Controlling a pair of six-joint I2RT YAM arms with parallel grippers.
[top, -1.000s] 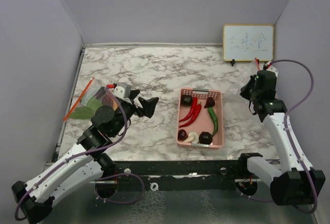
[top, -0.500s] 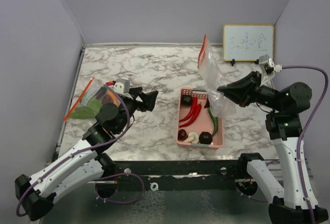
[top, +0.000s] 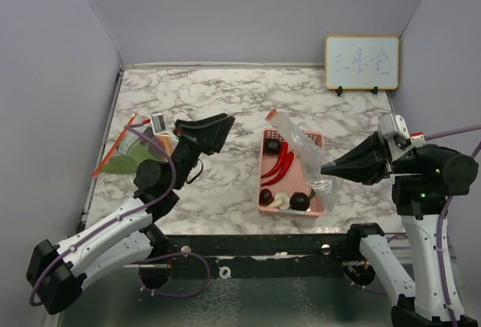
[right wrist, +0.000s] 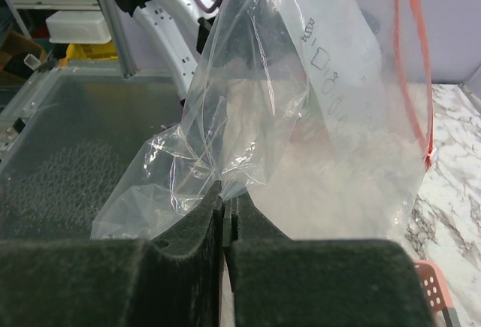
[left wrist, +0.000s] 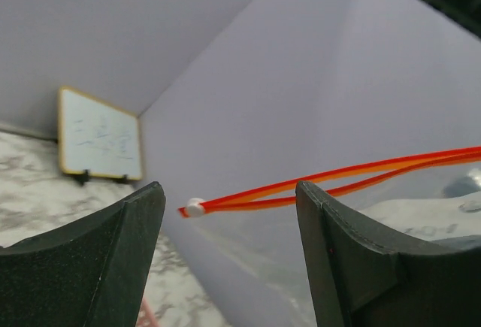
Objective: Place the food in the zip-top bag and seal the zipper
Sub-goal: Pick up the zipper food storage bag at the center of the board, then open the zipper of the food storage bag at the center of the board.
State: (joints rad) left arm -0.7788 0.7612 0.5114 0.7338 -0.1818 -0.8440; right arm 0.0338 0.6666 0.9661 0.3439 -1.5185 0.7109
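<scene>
Lowered since half a second ago, the bag [top: 299,145] now slants over the basket [top: 321,208] instead of hanging upright. Loading has not begun: chilies [top: 279,163] and dark pieces [top: 300,201] lie in the basket. Right gripper [top: 325,169]: clamped on the bag's crumpled lower end. Left gripper [top: 220,130]: raised, jaws apart, empty, facing the zipper [left wrist: 316,184].
</scene>
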